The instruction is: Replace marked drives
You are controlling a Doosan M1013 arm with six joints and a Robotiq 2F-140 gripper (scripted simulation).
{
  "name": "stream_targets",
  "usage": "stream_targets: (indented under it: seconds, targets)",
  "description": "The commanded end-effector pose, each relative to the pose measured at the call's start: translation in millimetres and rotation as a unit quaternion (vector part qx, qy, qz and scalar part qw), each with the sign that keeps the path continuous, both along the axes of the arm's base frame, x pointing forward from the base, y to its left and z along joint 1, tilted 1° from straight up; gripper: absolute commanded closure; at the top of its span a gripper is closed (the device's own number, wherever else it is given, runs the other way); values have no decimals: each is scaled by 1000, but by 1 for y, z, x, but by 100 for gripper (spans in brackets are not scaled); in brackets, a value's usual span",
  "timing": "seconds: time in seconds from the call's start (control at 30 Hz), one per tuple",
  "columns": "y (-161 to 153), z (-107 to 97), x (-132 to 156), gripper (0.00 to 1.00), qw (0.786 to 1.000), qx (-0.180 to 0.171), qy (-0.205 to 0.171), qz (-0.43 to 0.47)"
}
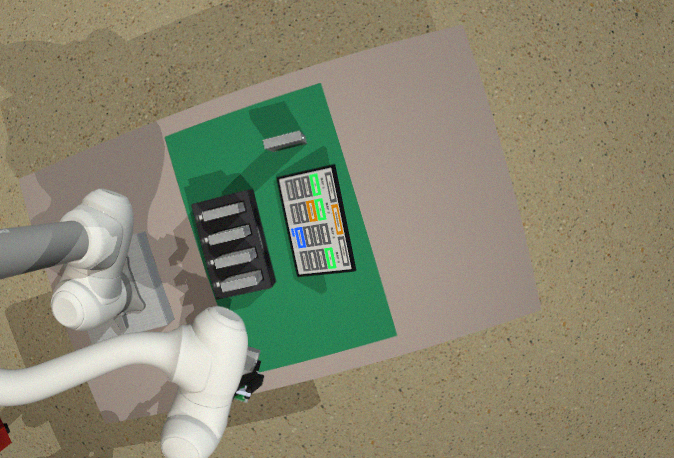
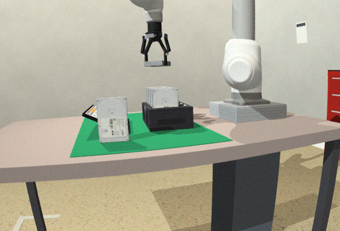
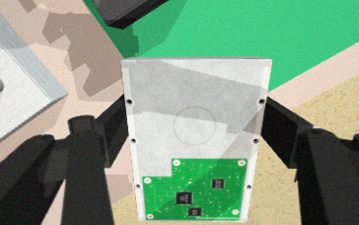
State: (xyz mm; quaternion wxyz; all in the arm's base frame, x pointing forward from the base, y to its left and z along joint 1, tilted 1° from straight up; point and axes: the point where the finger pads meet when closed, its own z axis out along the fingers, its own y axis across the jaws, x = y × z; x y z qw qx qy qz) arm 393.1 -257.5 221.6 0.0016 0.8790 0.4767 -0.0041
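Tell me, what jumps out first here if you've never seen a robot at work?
A white arm dangles a grey drive between its black fingers, high above the table. Below, a black dock packed with four upright drives sits on a bright green mat, with another drive standing alone near the mat's front.

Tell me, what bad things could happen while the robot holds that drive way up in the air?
The gripper holds a drive flat, high above the table, near the green mat's edge; if the grip slips, it could fall hard, maybe past the table. All four bays of the dock look full, so pushing this drive in now would bump another. The other spare stands on edge and might tip if the arm brushes it.
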Motion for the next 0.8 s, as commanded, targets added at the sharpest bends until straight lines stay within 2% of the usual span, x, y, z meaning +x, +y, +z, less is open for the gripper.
stream_targets:
  seconds: [0.0,0.17,0.33,0.4,0.67,0.77]
  targets:
    - [0,1,0,90,1000,0,0,-4]
    - [0,0,0,90,1000,8,-4,-4]
    - [1,-1,-1,90,999,44,-24,-4]
    - [1,-1,-1,90,999,44,-24,-4]
    - [1,-1,-1,90,988,129,-80,-4]
    - [1,0,0,90,984,151,-97,-4]
